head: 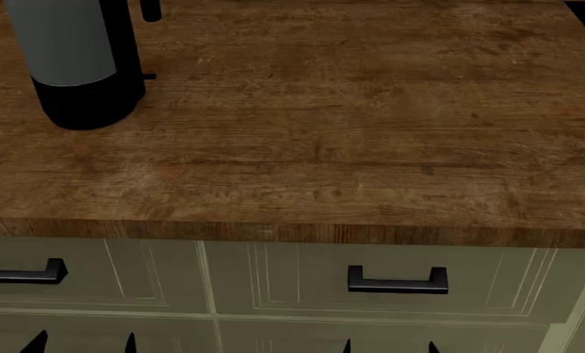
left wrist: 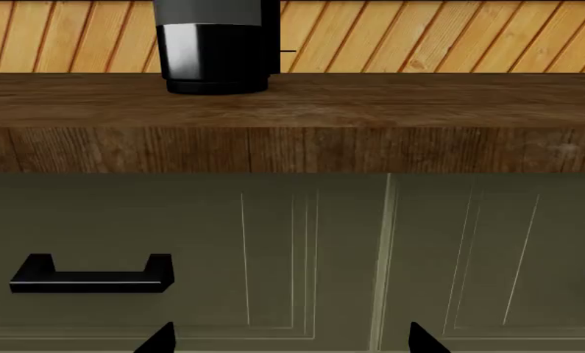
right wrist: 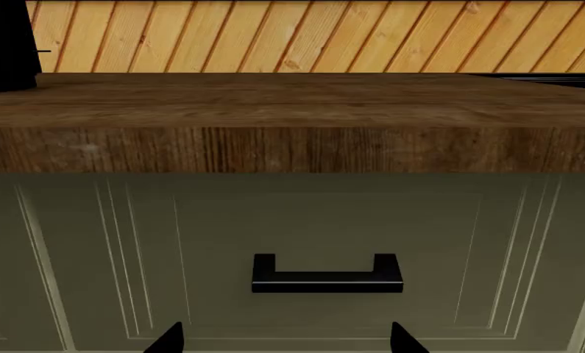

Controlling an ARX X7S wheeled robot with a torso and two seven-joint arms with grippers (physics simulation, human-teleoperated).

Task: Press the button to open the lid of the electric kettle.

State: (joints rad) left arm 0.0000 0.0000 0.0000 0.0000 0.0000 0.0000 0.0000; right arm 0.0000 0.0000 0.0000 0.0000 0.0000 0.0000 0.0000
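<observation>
The electric kettle (head: 76, 62) stands on the wooden counter at the far left; only its grey band, black base and part of its handle show. Its lid and button are out of view above the frame. The left wrist view shows its base (left wrist: 216, 55) on the counter; the right wrist view shows a black sliver of it (right wrist: 6, 44). My left gripper (head: 81, 344) and right gripper (head: 388, 347) are low, in front of the drawers below the counter edge, both open and empty. Their tips show wide apart in the left wrist view (left wrist: 287, 342) and the right wrist view (right wrist: 282, 340).
The wooden counter (head: 321, 147) has a thick front edge (head: 272, 232). Below it are pale green drawers with black handles (head: 397, 281), (head: 22, 272). A wood-plank wall (right wrist: 321, 37) backs the counter. A small black tab (head: 148, 76) sticks out near the kettle's base.
</observation>
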